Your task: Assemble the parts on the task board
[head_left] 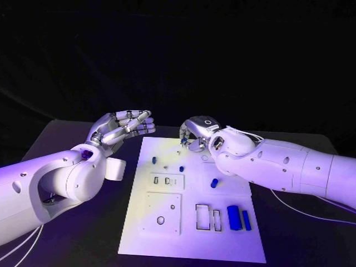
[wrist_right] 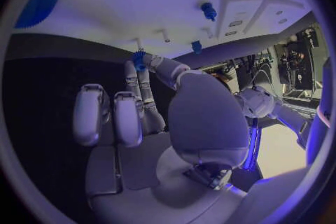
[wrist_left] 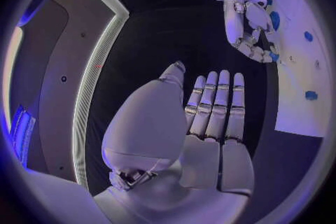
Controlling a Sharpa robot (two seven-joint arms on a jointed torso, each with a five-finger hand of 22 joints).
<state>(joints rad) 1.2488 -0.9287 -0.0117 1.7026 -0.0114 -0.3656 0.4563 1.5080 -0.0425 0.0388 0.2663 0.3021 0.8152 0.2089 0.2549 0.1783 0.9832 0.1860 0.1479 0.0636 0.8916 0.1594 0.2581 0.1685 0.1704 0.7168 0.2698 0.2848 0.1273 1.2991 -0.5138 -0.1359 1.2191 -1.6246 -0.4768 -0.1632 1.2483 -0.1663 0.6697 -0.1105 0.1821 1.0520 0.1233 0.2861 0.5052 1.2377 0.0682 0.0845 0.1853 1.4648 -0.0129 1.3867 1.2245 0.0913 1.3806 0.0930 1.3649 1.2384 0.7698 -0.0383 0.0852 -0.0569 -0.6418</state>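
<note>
While the left hand (head_left: 123,127) hovers released, fingers straight, beside the task board (head_left: 192,245) on the tabletop (head_left: 58,139), the right hand (head_left: 199,132) pinches a small blue part (wrist_right: 139,60) over the far edge of the board, on which six other blue parts lie.

You have a black desk (head_left: 58,139) running across the lower half of the frame, its far edge meeting a dark backdrop. Directly on it, in the middle, lies the white task board (head_left: 146,233), a long plate reaching from the centre of the frame down toward the bottom edge, slightly skewed. Thin white cables (head_left: 306,214) trail across the desk at the lower right and lower left.
</note>
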